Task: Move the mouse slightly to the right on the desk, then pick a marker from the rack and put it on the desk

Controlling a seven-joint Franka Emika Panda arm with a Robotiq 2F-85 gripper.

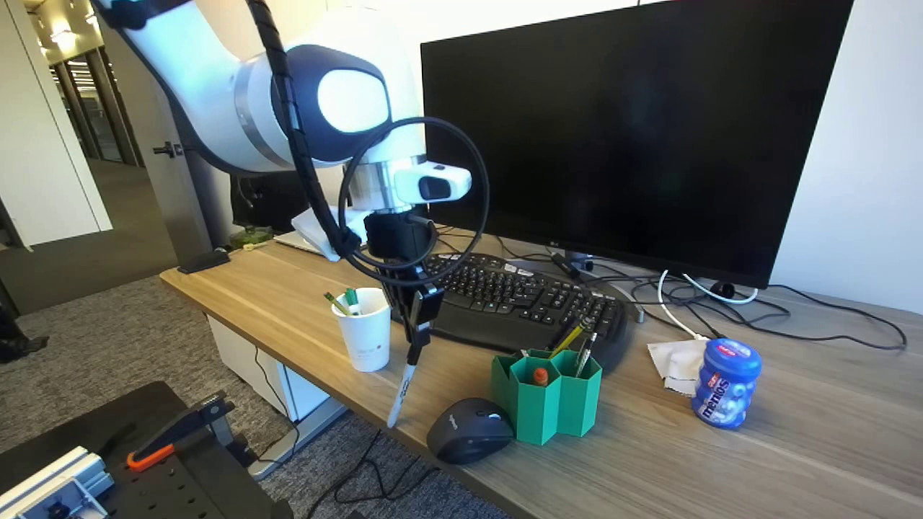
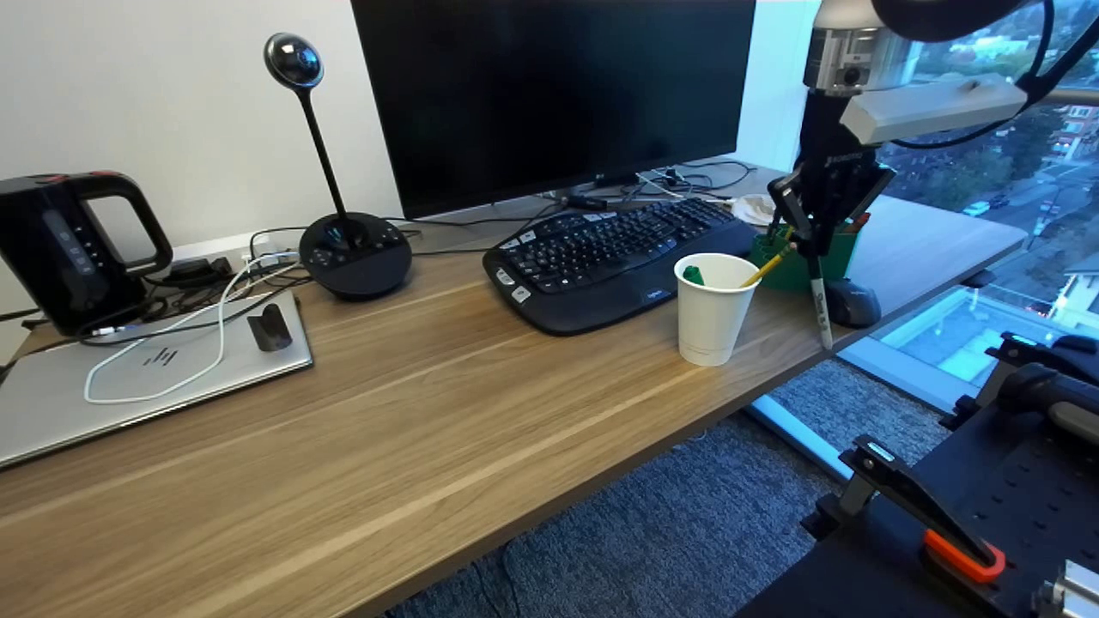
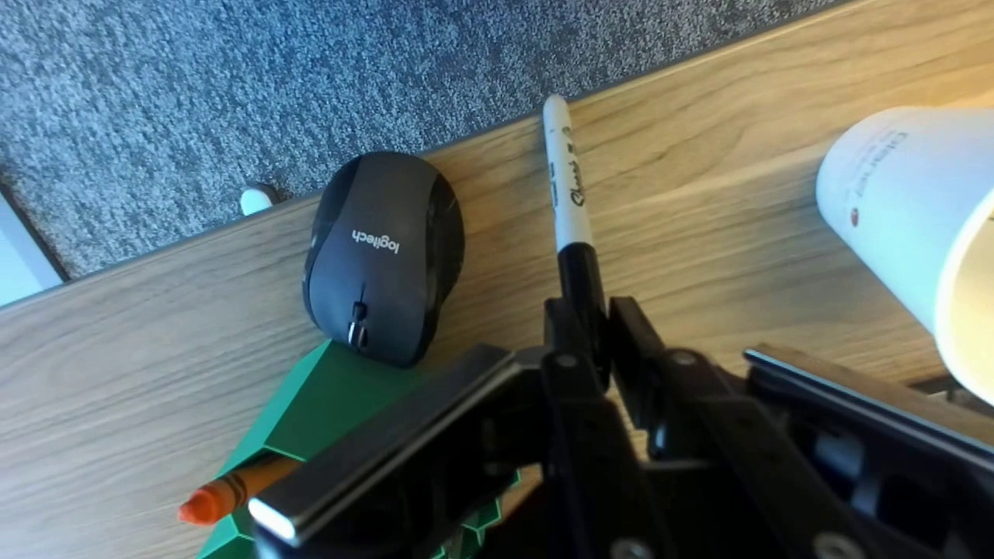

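Note:
The marker [image 1: 402, 395] is a light grey pen with a black cap. It hangs tilted, lower end down, near the front edge of the desk [image 1: 815, 461]; I cannot tell if it touches. My gripper [image 3: 589, 320] is shut on the marker's [image 3: 568, 182] black cap end. The marker also shows in an exterior view [image 2: 822, 313]. The dark mouse [image 1: 470, 431] lies at the desk's front edge, beside the marker, in the wrist view [image 3: 380, 256] too. The green rack [image 1: 539, 412] stands against the mouse and holds an orange crayon and pens; my gripper partly hides it in the wrist view [image 3: 342, 396].
A white cup [image 2: 708, 322] with a pencil and green-tipped stick stands near the gripper. A black keyboard [image 2: 618, 257] and a monitor [image 1: 620, 144] are behind. A blue mentos jar [image 1: 727, 382] stands beyond the rack. A laptop [image 2: 172, 360] lies farther along the desk.

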